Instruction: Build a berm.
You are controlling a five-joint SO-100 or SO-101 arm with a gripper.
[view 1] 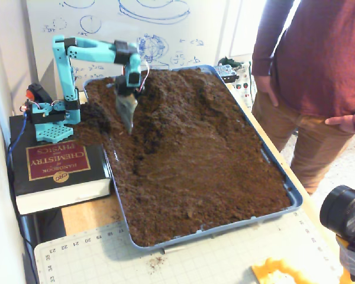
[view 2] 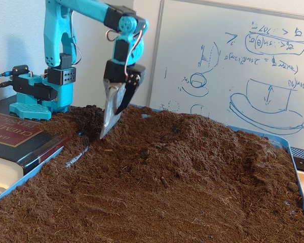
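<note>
A long raised mound of dark brown crumbly soil, the berm (view 1: 183,97), runs across the far half of the blue tray (view 1: 293,200); it also shows in the other fixed view (view 2: 202,139). The soil nearer the front (view 1: 195,189) lies lower and flatter. My gripper (view 1: 128,125) hangs from the teal arm (view 1: 89,50) and points straight down at the left end of the mound. Its metal blade finger (view 2: 109,114) has its tip at the soil surface. The jaws look shut with nothing between them.
The arm's base stands on a thick black book (view 1: 56,168) left of the tray. A person (view 1: 319,71) stands at the right. A cutting mat (view 1: 165,260), a yellow object (view 1: 278,273) and a camera (view 1: 346,216) lie in front. A whiteboard (view 2: 233,61) is behind.
</note>
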